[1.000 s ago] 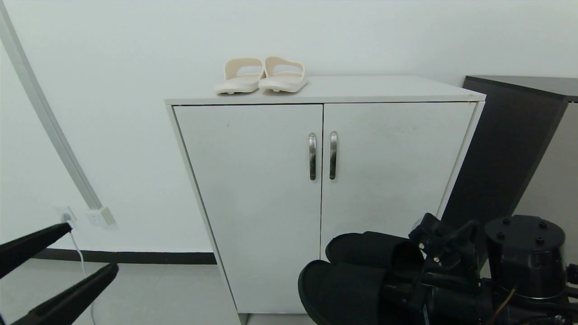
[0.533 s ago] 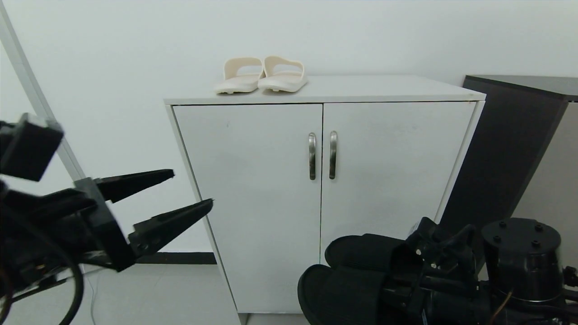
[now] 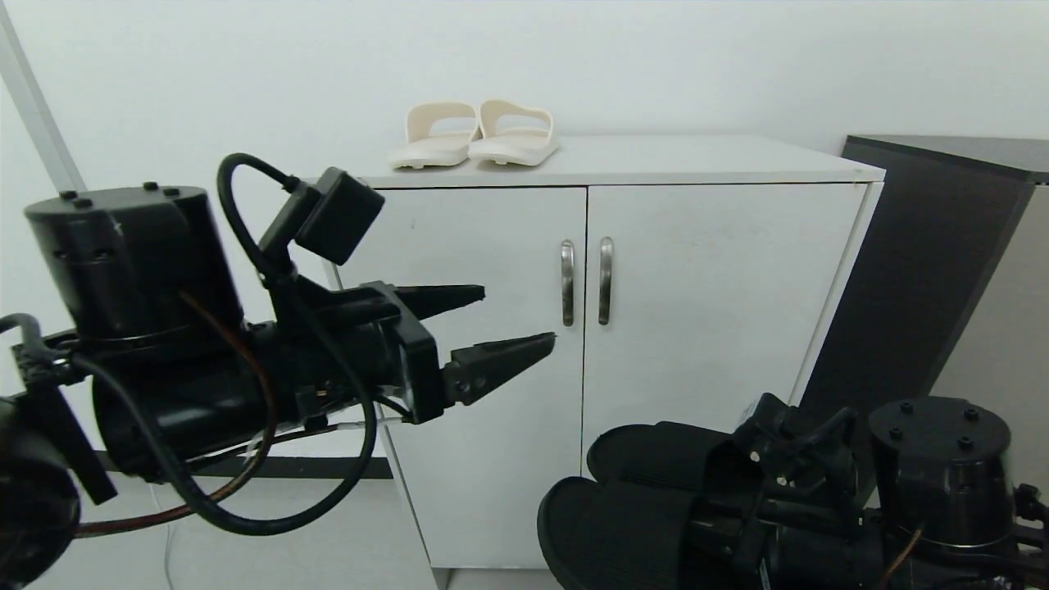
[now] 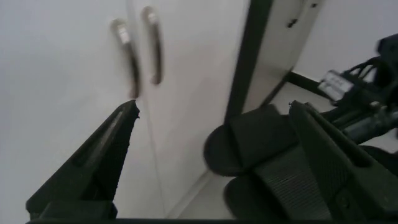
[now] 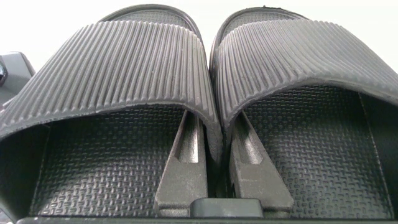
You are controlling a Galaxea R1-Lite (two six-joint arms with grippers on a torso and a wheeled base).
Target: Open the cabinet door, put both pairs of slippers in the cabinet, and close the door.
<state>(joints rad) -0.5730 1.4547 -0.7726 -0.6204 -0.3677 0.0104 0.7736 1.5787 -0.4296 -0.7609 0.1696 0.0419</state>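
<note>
The white cabinet (image 3: pixel 697 160) stands with both doors shut, its two metal handles (image 3: pixel 566 283) side by side at the middle seam. A beige pair of slippers (image 3: pixel 475 135) lies on its top, toward the left. My left gripper (image 3: pixel 518 313) is open in front of the left door, fingertips just left of the handles (image 4: pixel 126 56), with nothing between them. Low at the right, my right gripper (image 5: pixel 214 124) is shut on the black slippers (image 3: pixel 647 492), its fingers pinching the two inner edges together under the ribbed straps (image 5: pixel 124 68).
A dark cabinet (image 3: pixel 926 270) stands close against the white one's right side. A white wall is behind, with a slanted conduit (image 3: pixel 33 98) at far left and a black baseboard (image 3: pixel 328 467). Grey floor (image 3: pixel 270 557) lies left of the cabinet.
My left arm has risen from the lower left and swung right, bringing its open gripper up to the left door near the handles. The right arm with the black slippers has barely moved.
</note>
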